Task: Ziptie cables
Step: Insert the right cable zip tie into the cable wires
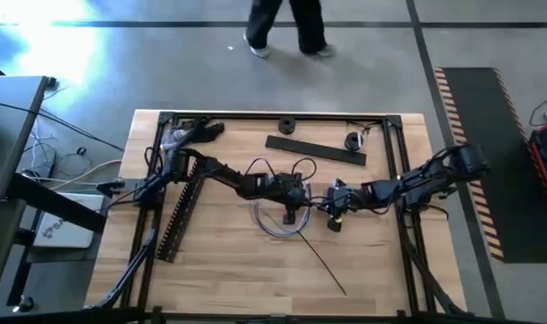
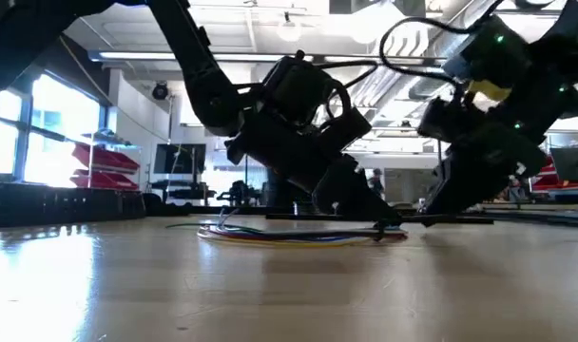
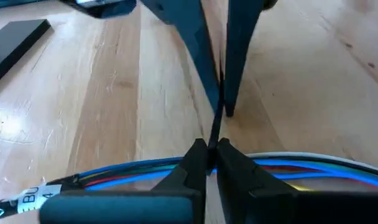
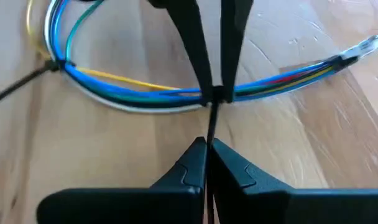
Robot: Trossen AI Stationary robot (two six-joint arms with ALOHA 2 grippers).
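Note:
A bundle of thin cables (image 4: 133, 93) in blue, yellow, white, green and red lies as a flat loop (image 1: 273, 220) on the wooden table's middle. A thin black ziptie strap (image 4: 211, 118) comes off the bundle. My left gripper (image 3: 209, 149) is at the bundle and my right gripper (image 4: 207, 146) faces it a short way to the right; both are shut on that strap. A second ziptie (image 4: 52, 65) sits on the loop, and its long tail (image 1: 323, 265) lies on the table, pointing toward the near edge. My left gripper pinches the black strap (image 3: 212, 134) between its two fingertips, right beside the cable bundle (image 3: 114, 177), slanting down from the table's left. The bundle lies on the table just under the fingers. My right gripper pinches the same strap (image 4: 209, 132) between its fingertips, a short way off the bundle, slanting down from the table's right. The strap runs straight along the fingers to the bundle (image 4: 217, 94).
A flat black strip (image 1: 314, 150) lies behind the loop and a long slotted black strip (image 1: 179, 211) at the left. Two small dark round things (image 1: 286, 126) (image 1: 353, 140) sit near the far edge. A black frame (image 1: 408, 180) borders the table. A person's legs (image 1: 287, 27) stand beyond.

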